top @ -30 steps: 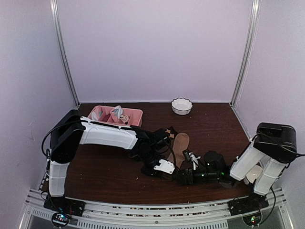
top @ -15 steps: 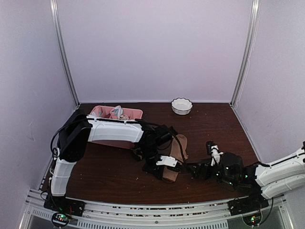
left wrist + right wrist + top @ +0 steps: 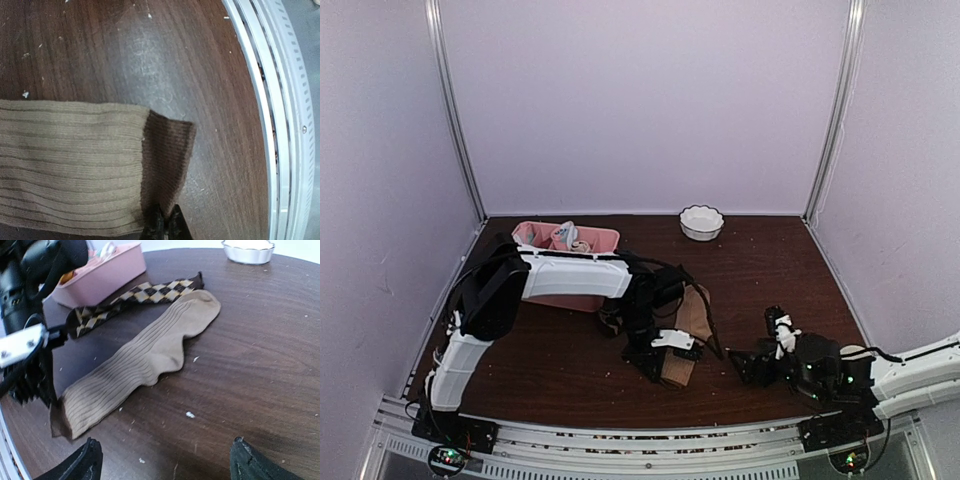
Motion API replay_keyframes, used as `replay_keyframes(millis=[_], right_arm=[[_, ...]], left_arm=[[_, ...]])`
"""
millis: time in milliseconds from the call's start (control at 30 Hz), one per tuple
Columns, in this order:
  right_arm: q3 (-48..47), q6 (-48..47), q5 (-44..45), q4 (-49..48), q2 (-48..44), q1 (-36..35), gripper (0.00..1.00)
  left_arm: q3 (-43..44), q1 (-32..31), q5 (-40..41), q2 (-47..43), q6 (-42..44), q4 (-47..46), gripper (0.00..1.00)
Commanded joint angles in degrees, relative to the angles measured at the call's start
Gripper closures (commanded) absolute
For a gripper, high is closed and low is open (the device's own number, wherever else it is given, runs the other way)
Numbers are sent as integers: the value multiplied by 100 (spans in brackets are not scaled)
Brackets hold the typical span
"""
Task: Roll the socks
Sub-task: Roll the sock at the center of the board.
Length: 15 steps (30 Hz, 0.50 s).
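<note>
Now your right pincer (image 3: 167, 456) has let go and drawn back, jaws wide and empty, well apart from the tan sock (image 3: 145, 360). Your left pincer (image 3: 164, 223) stays clamped on its cuff, which lies flat on the worktop (image 3: 260, 345) beside the argyle sock (image 3: 150, 291). Rolling looks yet to begin.

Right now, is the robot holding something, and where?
Left fingers pinch the ribbed tan fabric sock at its dark brown cuff edge; right fingers hold nothing.
</note>
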<state>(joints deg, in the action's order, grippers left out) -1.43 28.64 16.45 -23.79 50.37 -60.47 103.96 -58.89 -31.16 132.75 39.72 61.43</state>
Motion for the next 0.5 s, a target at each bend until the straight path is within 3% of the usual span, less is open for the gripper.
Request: replay_keyframes(millis=[0,200,467], right_arm=[[-129,-716,-295,-504,674,-519,14],[-799,-1754,-284,-1065,2341,-1381,27],[-1381,-2689,178,-1999,3610,-1836,38]], left_arm=[[418,163,-491,281,-154,520,100],[884,308,-924,657,-315,1008,100],[939,414,-1259,828,-351,1160,100]])
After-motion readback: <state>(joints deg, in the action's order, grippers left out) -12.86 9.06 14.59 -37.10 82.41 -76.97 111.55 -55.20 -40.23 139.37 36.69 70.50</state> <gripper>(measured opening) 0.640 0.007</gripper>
